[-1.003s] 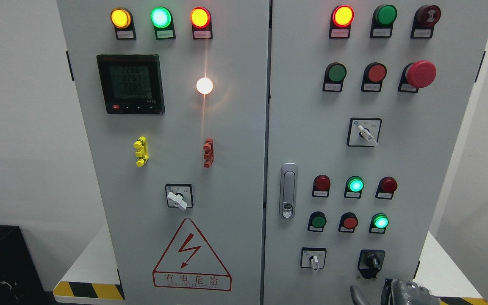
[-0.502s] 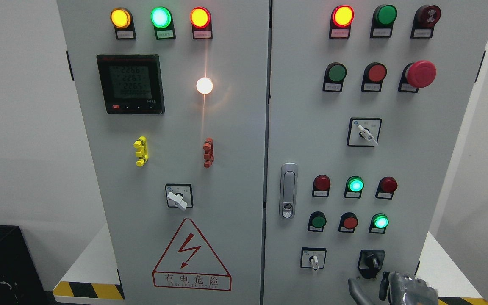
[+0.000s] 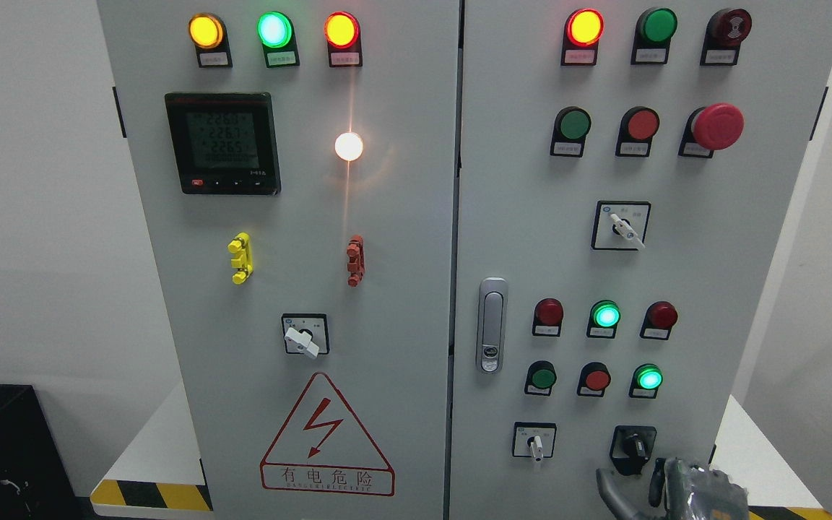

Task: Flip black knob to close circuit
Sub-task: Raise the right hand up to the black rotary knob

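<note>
1. Control cabinet [image 3: 401,238]: a grey two-door panel filling the view, seen from the front.
2. Black knob [image 3: 633,447]: mounted at the lower right of the right door, to the right of a white selector switch [image 3: 535,442] in the same row.
3. Right hand [image 3: 676,487]: enters at the bottom edge on the right, just below the black knob. A grey finger [image 3: 609,490] curves up at its left, and a dark finger [image 3: 656,478] rises beside it. The fingers are spread apart and hold nothing; none touches the knob.
4. Left arm: outside the view.
5. Indicators above the knob: two lit green lamps [image 3: 606,315] [image 3: 648,378] among unlit red and green buttons.
6. Red mushroom button [image 3: 716,126]: upper right of the right door.
7. Left door: digital meter [image 3: 222,142], lit white lamp [image 3: 349,146], and a red-bordered electrical warning triangle [image 3: 327,435] at the bottom.
8. Door handle [image 3: 491,325]: silver, at the left edge of the right door.
</note>
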Robot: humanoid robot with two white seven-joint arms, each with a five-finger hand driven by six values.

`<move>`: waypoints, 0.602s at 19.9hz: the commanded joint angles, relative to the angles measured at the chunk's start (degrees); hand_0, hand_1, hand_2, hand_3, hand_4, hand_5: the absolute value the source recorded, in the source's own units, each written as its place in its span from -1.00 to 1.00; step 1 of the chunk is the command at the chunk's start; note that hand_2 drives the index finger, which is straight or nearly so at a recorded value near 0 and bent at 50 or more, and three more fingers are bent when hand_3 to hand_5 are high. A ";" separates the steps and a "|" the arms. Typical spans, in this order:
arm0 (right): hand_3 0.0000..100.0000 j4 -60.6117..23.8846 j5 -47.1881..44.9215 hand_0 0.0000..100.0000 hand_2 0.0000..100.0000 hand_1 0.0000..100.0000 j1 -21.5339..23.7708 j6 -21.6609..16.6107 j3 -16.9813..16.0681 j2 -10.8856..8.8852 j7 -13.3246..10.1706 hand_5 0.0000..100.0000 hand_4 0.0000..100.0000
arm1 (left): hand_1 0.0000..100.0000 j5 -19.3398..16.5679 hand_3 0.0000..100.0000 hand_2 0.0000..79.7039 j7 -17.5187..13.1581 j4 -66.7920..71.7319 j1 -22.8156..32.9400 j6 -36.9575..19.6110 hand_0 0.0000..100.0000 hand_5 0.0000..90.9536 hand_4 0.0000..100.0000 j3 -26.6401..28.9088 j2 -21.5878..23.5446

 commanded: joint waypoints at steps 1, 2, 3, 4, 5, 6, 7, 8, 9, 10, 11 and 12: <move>1.00 1.92 0.04 -1.00 0.71 -0.91 -0.75 -0.06 -1.47 -0.20 0.01 1.00 0.92 | 0.11 0.00 -1.00 -1.00 -0.04 -1.67 1.32 0.01 -0.76 -1.00 -1.00 0.00 0.00; 1.00 1.92 0.04 -1.00 0.71 -0.90 -0.75 -0.06 -1.47 -0.29 -0.08 1.00 0.92 | 0.11 0.00 -1.00 -1.00 -0.04 -1.67 1.32 0.01 -0.76 -1.00 -1.00 0.00 0.00; 1.00 1.92 -0.05 -1.00 0.71 -0.90 -0.75 -0.06 -1.56 -0.29 -0.08 1.00 0.92 | 0.11 0.00 -1.00 -1.00 -0.04 -1.67 1.32 0.01 -0.76 -1.00 -1.00 0.00 0.00; 1.00 2.00 -0.05 -1.00 0.71 -0.90 -0.75 -0.06 -1.82 -0.29 -0.08 1.00 0.92 | 0.11 0.00 -1.00 -1.00 -0.04 -1.67 1.32 0.01 -0.76 -1.00 -1.00 0.00 0.00; 1.00 2.09 -0.05 -1.00 0.71 -0.90 -0.75 -0.06 -2.17 -0.38 -0.08 1.00 0.92 | 0.11 0.00 -1.00 -1.00 -0.04 -1.67 1.23 0.01 -0.76 -1.00 -1.00 0.00 0.00; 1.00 2.18 -0.05 -1.00 0.71 -0.90 -0.75 -0.06 -2.52 -0.38 -0.08 1.00 0.92 | 0.11 0.00 -1.00 -1.00 -0.04 -1.67 1.32 0.01 -0.76 -1.00 -1.00 0.00 0.00; 1.00 2.18 -0.13 -1.00 0.71 -0.91 -0.75 -0.15 -2.78 -0.38 -0.08 1.00 0.92 | 0.11 0.00 -1.00 -1.00 -0.04 -1.67 1.32 0.01 -0.76 -1.00 -1.00 0.00 0.00; 1.00 2.27 -0.22 -1.00 0.71 -0.91 -0.75 -0.15 -2.87 -0.38 -0.08 1.00 0.92 | 0.11 0.00 -1.00 -1.00 -0.04 -1.67 1.32 0.01 -0.76 -1.00 -1.00 0.00 0.00; 1.00 2.27 -0.22 -1.00 0.71 -0.91 -0.75 -0.15 -3.14 -0.46 0.01 1.00 0.92 | 0.11 0.00 -1.00 -1.00 -0.04 -1.67 1.32 0.01 -0.76 -1.00 -1.00 0.00 0.00; 1.00 2.27 -0.31 -1.00 0.71 -0.91 -0.75 -0.15 -3.40 -0.73 0.01 1.00 0.92 | 0.11 0.00 -1.00 -1.00 -0.04 -1.67 1.23 0.01 -0.76 -1.00 -1.00 0.00 0.00; 1.00 2.27 -0.40 -1.00 0.71 -0.91 -0.75 -0.15 -3.49 -0.90 0.01 1.00 0.92 | 0.11 0.00 -1.00 -1.00 -0.04 -1.67 1.32 0.01 -0.76 -1.00 -1.00 0.00 0.00; 1.00 2.36 -0.40 -1.00 0.71 -0.91 -0.75 -0.15 -3.49 -1.08 0.01 1.00 0.92 | 0.11 0.00 -1.00 -1.00 -0.04 -1.67 1.32 0.01 -0.76 -1.00 -1.00 0.00 0.00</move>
